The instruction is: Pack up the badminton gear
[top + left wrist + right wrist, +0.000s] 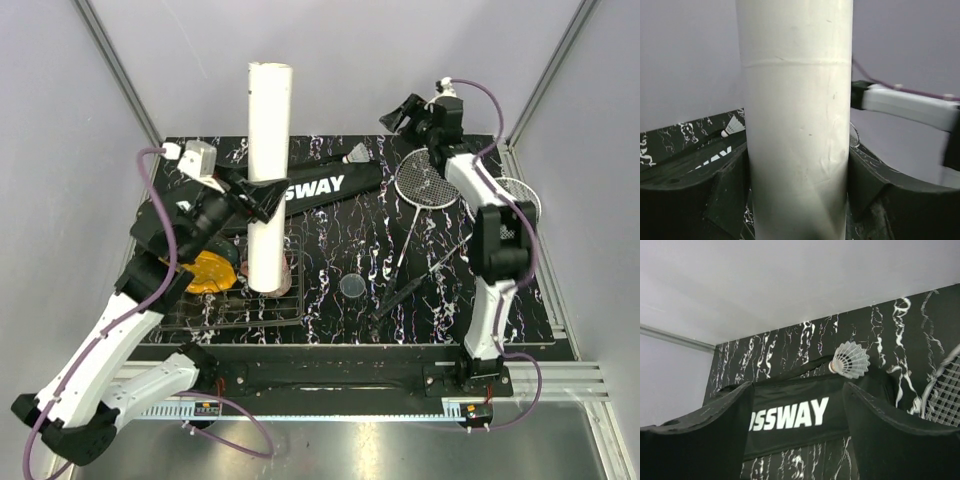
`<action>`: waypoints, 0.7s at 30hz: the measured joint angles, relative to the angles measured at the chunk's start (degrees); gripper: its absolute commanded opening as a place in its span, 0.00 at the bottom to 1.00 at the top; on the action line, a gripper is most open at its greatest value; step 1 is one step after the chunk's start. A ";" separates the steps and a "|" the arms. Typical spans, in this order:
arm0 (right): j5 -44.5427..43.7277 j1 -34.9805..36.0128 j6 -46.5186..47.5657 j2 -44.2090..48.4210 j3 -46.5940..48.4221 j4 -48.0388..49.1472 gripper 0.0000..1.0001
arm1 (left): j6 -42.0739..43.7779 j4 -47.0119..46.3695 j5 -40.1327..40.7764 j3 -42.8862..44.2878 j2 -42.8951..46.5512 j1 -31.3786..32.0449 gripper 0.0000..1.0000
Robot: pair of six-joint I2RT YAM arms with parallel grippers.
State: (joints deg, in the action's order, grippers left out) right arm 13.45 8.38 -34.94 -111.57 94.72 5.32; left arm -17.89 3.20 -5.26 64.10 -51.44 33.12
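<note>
White and cylindrical, a tall plain tube point(268, 150) is seen upright over the left-centre of the black, white-veined worktop point(330, 255); it is clasped at mid-height by the left gripper point(268, 196), whose black fingers point(725, 200) are pressed against both of its sides in the left wrist view; whether its lower end rests on anything cannot be told; that end is seen just beside a round yellow-and-black object point(212, 272) and at the edge of a dark wire rack point(240, 305). A long black fabric bag point(330, 187) printed with white letters is laid across the back of the worktop, behind the tube; a small white feather shuttlecock point(358, 152) lies at its far edge. The right gripper point(403, 112) is held released above the back right corner, jaws apart with nothing between them; an oval white-strung racket point(428, 180) with a thin dark shaft lies right of the bag; a second racket point(518, 192) is partly hidden by the right arm.
</note>
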 measured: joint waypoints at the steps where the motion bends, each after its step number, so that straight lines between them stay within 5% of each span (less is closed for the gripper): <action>1: 1.55 -0.37 0.39 -4.22 3.39 -1.14 0.72 | 0.39 0.17 -0.42 -0.28 1.44 0.00 0.31; 10: 15.10 -0.85 1.31 -34.86 30.12 -3.21 0.63 | 2.45 1.25 -4.04 -6.12 9.35 0.00 0.29; 21: 17.75 1.25 0.72 -47.52 47.28 -4.98 0.54 | 1.77 3.02 -5.46 -9.86 10.23 0.00 0.28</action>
State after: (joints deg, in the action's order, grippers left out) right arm 31.20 9.63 -34.22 -159.09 141.99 0.34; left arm -16.12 6.22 -10.72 54.24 -41.21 33.12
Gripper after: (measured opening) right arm 0.544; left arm 0.710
